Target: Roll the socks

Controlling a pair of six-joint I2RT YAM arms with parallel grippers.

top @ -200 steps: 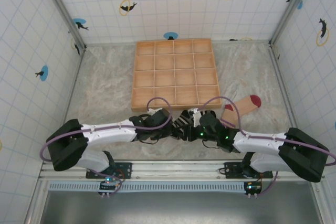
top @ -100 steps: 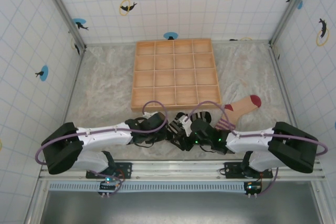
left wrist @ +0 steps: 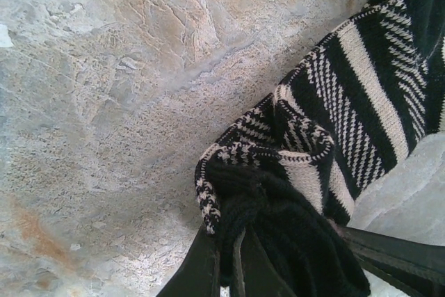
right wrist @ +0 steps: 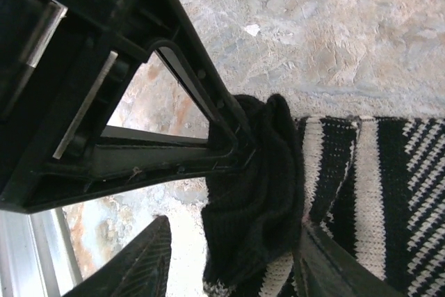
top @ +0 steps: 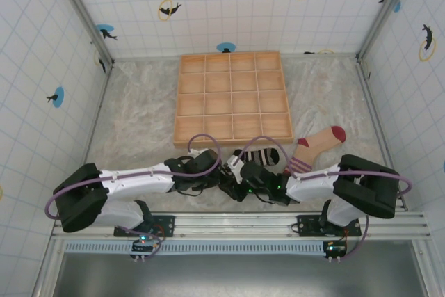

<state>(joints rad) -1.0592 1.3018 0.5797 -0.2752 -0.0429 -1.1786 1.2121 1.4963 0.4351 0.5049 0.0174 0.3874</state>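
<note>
Overhead view looks down from behind; both wrist views, close, share the striped sock (left wrist: 361, 102)

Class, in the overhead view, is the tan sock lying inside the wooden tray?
No, the tan sock lies on the table beside the wooden tray.

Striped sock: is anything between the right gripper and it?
Nothing visible is. The right gripper sits open astride the black end of the striped sock, which the left gripper pinches from the opposite side.
</note>
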